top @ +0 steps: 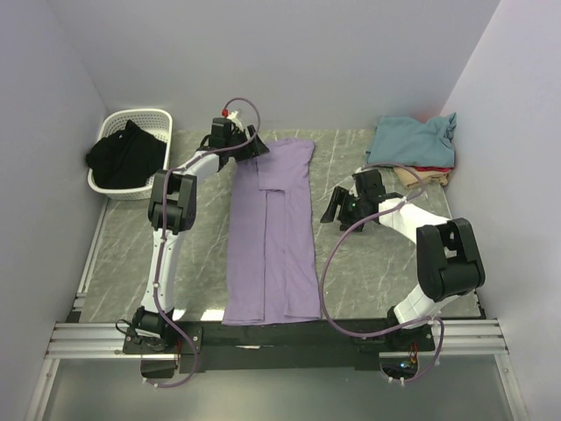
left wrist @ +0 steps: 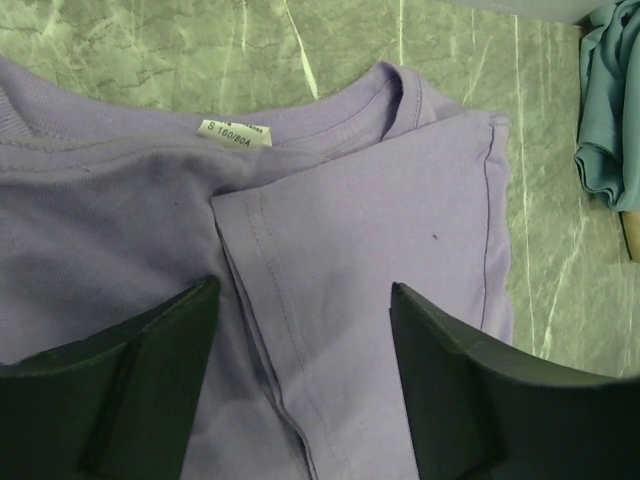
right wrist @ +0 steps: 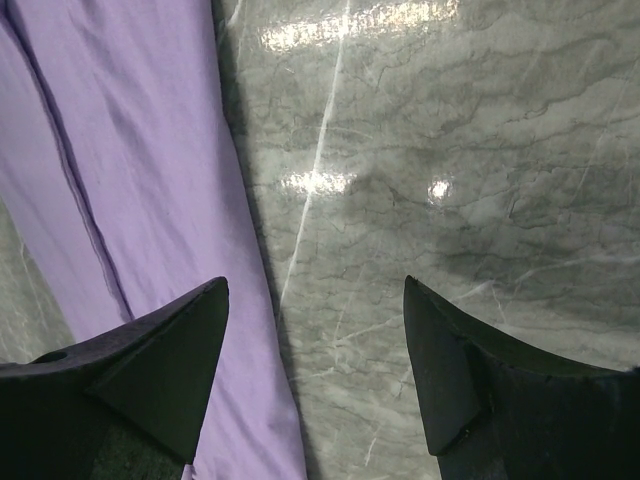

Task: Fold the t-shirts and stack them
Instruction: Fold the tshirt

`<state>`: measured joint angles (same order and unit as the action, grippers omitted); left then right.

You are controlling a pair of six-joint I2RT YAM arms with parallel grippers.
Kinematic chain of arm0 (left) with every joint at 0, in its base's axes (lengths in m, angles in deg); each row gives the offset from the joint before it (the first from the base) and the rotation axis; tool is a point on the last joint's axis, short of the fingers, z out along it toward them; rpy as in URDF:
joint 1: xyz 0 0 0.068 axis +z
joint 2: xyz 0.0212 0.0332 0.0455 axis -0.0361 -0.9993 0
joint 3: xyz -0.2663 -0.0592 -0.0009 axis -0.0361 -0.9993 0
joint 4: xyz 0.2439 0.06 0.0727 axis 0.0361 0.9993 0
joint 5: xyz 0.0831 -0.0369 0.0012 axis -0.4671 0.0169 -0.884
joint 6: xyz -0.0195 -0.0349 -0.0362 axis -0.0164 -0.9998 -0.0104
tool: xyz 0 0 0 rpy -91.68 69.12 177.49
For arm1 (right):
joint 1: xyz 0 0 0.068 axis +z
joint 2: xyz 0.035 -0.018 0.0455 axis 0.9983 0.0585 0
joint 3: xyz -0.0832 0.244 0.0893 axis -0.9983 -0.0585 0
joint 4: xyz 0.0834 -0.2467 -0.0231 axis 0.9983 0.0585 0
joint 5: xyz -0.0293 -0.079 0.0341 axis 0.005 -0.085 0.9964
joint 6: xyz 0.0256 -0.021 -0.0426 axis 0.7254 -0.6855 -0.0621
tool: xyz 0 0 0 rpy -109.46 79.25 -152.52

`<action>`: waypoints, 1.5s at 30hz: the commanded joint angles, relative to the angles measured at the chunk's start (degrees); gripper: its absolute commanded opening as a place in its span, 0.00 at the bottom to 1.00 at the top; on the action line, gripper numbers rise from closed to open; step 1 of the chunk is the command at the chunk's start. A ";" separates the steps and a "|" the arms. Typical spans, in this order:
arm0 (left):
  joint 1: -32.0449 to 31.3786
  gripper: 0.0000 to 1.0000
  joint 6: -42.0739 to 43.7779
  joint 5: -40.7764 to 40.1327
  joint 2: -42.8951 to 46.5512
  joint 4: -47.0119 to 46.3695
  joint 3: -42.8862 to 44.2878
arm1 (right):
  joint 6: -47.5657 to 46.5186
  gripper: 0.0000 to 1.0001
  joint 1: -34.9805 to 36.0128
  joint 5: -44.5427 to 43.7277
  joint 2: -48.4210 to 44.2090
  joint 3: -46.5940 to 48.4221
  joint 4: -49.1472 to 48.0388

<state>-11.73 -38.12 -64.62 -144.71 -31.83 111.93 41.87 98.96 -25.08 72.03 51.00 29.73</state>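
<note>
Lavender t-shirt (top: 272, 237) lies on the table (top: 368, 263) as a long strip, so the cross fold is probably next. Left tool (left wrist: 305, 310) is spread wide and empty, with the collar (left wrist: 330, 110) and folded sleeve (left wrist: 380, 230) directly beneath. Right tool (right wrist: 315, 290) gapes empty, shirt edge just left. Next move calls for pinching all layers at the collar end.

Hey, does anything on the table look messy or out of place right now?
Two things. The teal shirt, stacked on top at the far right, is rumpled, not folded flat. The black garment hangs over the rim of the white basket at far left. The lavender shirt lies as a tidy long strip.
</note>
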 commanded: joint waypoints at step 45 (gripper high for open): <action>-1.58 0.26 0.73 -5.02 7.22 -3.51 -3.44 | -1.14 0.78 -0.45 3.45 2.96 2.22 -1.97</action>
<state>-13.02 -37.90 -69.19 -144.51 -32.22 110.48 41.48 98.96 -22.78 73.97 51.02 29.53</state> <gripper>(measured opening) 0.141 0.776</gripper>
